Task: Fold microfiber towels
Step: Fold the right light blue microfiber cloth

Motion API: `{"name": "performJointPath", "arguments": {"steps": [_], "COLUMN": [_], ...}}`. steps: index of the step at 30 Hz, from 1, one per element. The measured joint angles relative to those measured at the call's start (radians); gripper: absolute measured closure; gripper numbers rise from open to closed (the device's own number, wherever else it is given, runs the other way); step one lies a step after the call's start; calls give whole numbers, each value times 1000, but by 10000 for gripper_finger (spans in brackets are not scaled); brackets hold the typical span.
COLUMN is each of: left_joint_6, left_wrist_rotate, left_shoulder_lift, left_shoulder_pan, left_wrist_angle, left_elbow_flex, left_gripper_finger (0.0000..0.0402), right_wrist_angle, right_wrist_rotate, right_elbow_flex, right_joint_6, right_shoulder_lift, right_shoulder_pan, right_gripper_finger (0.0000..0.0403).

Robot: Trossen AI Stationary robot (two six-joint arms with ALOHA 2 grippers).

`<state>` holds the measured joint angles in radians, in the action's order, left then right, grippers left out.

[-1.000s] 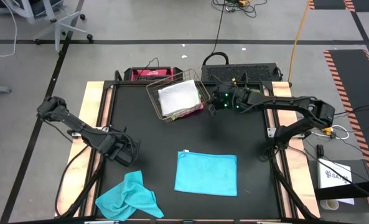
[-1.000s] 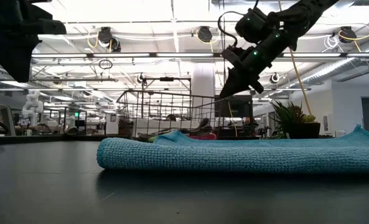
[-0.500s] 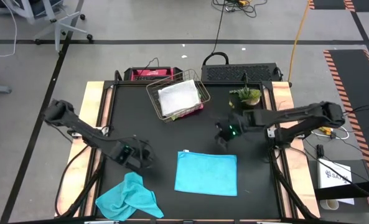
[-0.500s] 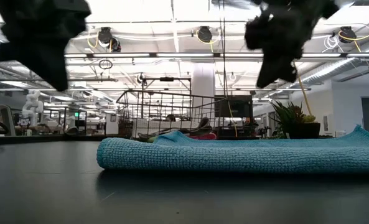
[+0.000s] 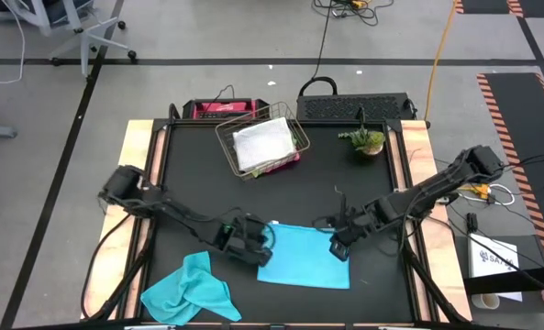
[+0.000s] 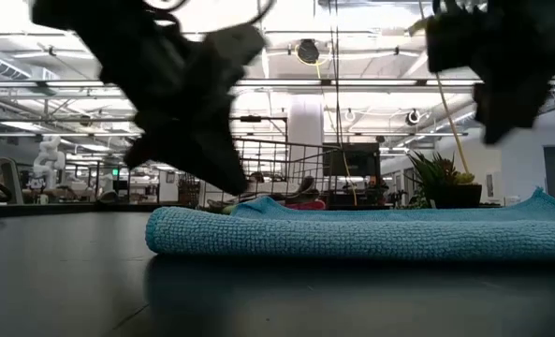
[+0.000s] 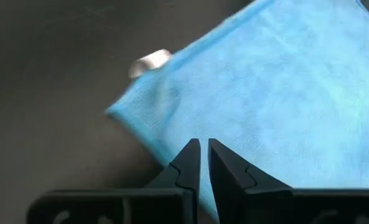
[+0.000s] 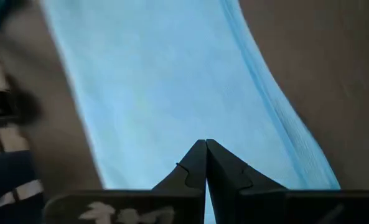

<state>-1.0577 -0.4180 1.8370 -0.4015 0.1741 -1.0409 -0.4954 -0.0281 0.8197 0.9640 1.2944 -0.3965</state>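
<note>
The left gripper [image 5: 264, 246] hangs over the left edge of the flat turquoise towel [image 5: 305, 259], its two fingers nearly together with only a thin slit between them and nothing held. The right gripper [image 5: 338, 247] sits over the same towel's right edge, its fingers pressed fully together and empty. In the low view both grippers are above the cloth, not on it.

Judged from this posture, the step in hand is pressing on the flat towel with closed fingers to shift and straighten it. To do it well:

1. Keep the fingers of each gripper closed while descending; closed tips are to push the cloth into place.
2. Set each gripper on top of the cloth, the closed tips pressing on the folded layers so that all layers shift together.
3. Press and move evenly, keeping the cloth between the arms taut enough to stop wrinkling.
4. Lift the closed tips clear once the towel lies straight.

The towel lies flat at the front middle of the black table [image 5: 198, 183], already doubled to a rectangle. A second turquoise towel [image 5: 189, 290] lies crumpled at the front left corner, well apart. The wire basket [image 5: 294, 128] at the back holds a light grey towel [image 5: 260, 142] on top of others. A small potted plant [image 5: 367, 141] stands back right.
</note>
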Motion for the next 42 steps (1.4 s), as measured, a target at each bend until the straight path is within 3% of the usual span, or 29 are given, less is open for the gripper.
{"name": "performJointPath", "arguments": {"steps": [6,12,17,26,34,42], "left_joint_6": [96,28,-82,-123,-133,-134], "left_wrist_rotate": [59,58,53,73,99,46], "left_shoulder_lift": [118,158,155,154,142,50], "left_shoulder_pan": [21,38,45,39,38,29], "left_wrist_angle": [16,206,349,347,353,500], "left_elbow_flex": [-146,-209,-211,-211,-211,-243], "left_gripper_finger": [371,371,371,371,371,371], "right_wrist_angle": [16,104,207,237,284,360], "right_wrist_rotate": [-3,-73,-188,-261,-229,-128], "right_elbow_flex": [-86,-180,-258,-308,-308,-307], "right_joint_6": [126,180,165,-14,-154,-116], "right_shoulder_lift": [17,17,17,17,5,-103], "right_shoulder_pan": [-57,-70,-55,38,150,146], "right_gripper_finger": [403,403,403,403,403,403]}}
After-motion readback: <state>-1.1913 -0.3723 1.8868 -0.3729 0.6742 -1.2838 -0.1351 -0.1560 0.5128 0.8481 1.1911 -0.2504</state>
